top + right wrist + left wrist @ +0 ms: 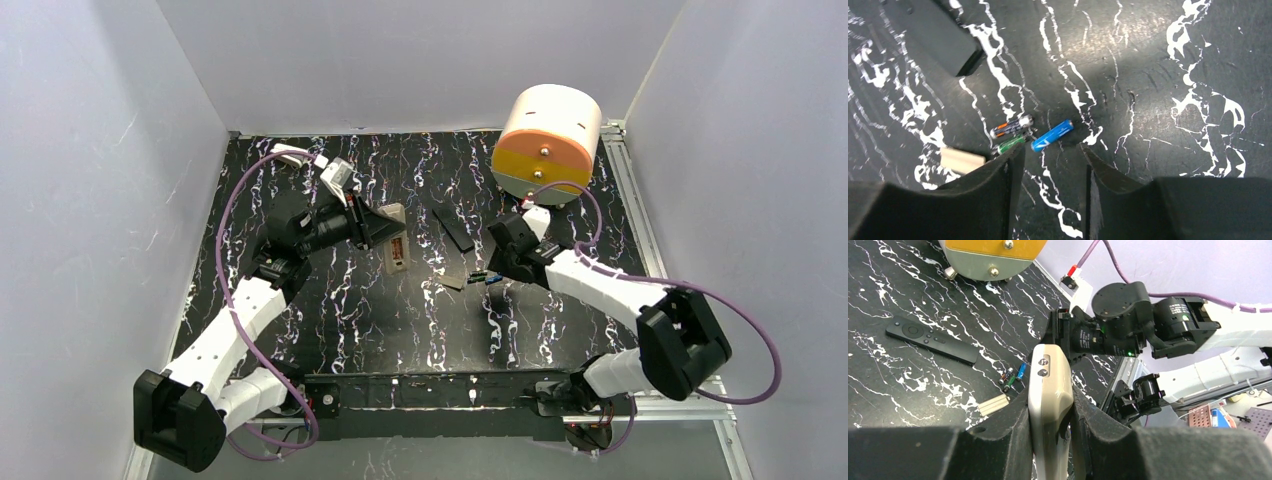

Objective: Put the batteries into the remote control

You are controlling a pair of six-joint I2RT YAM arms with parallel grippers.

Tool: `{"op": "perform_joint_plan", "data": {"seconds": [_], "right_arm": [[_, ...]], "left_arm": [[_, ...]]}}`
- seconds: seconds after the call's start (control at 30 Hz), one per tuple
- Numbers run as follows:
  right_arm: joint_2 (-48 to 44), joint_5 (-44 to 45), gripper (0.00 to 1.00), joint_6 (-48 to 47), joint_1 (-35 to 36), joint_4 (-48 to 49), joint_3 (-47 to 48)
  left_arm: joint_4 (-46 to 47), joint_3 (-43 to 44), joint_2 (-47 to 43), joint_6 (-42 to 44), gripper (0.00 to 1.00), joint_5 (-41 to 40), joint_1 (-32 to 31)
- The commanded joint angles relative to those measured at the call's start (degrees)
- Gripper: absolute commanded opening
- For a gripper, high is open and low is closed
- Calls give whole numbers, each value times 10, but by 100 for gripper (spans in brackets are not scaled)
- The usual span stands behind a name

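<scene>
The left gripper (1050,407) is clamped tight on the slim white plastic remote control (1047,372), which pokes out past its fingertips. The right gripper (1050,162) has its jaws partway apart with nothing between them, hanging low over the tiny cylinder batteries (1052,135). The blue one lies right ahead of the gap. The green and grey-orange ones sit by one finger (998,185), next to a small beige plastic piece (962,160).
</scene>
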Motion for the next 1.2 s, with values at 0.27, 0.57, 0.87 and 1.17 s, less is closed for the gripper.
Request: {"op": "perform_joint_plan", "data": {"seconds": [0.27,0.57,0.87,1.17], "right_arm": [[76,-1,43,78,-32,21,15],[116,-23,43,104,-32,12,25],[147,-16,29,83,-30,-28,53],[155,-48,19,-78,-30,-56,70]], "left_arm": [[-34,-18,-27,35,0,2,3],[-45,-16,-12,43,0,-4,3],[-55,-19,-18,50,0,-16,3],[-66,-18,-21,55,0,-23,4]]}}
